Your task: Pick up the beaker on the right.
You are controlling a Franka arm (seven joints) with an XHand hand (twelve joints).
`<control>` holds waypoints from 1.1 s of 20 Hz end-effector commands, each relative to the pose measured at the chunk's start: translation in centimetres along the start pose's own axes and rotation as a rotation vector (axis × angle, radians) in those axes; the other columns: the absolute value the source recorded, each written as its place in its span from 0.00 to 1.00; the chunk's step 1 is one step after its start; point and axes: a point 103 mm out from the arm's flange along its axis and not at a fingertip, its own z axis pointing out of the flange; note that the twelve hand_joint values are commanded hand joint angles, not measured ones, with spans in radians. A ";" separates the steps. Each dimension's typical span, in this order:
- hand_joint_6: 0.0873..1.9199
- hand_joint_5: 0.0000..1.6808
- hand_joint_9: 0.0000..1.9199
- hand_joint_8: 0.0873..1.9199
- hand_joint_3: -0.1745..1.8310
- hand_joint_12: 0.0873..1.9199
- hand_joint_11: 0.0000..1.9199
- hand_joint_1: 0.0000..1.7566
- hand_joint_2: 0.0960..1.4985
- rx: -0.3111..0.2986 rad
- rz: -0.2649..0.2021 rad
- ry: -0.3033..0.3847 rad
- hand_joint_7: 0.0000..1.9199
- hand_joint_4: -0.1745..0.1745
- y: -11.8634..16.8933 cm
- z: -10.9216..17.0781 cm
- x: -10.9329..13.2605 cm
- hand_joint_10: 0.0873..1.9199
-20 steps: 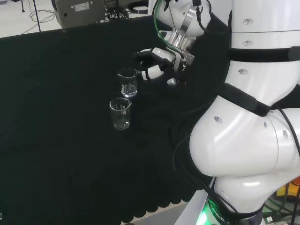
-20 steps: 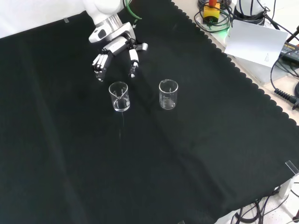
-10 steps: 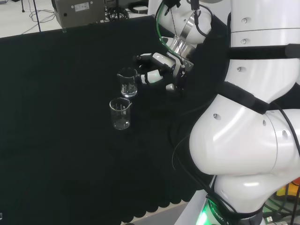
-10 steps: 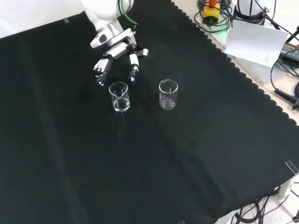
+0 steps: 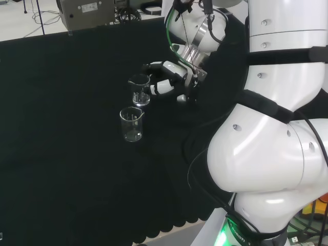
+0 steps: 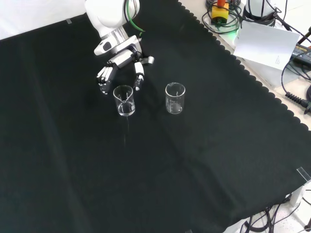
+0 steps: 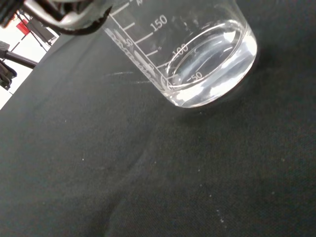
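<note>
We count two clear glass beakers on the black cloth (image 6: 204, 160): the beaker nearer the hand (image 6: 124, 100), and the second beaker (image 6: 175, 98) to its right in the front view. We see one white arm (image 5: 277, 128) and one hand (image 6: 119, 68). In the wrist view we see one beaker with printed graduation marks.

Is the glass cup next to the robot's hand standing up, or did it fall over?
Standing up. The beaker sits on its flat base on the cloth with its open mouth facing up, just in front of the hand.
</note>
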 end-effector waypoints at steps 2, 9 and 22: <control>0.00 0.31 0.27 0.31 0.36 0.71 0.09 0.45 0.34 0.014 0.013 0.024 0.17 0.36 0.7 0.9 0.0 0.27; 0.00 0.31 0.26 0.32 0.35 0.71 0.09 0.45 0.34 0.010 0.001 0.073 0.16 0.36 0.9 1.7 -0.2 0.27; 0.00 0.31 0.25 0.32 0.35 0.71 0.07 0.45 0.34 -0.033 -0.030 0.070 0.16 0.36 1.5 3.0 0.5 0.27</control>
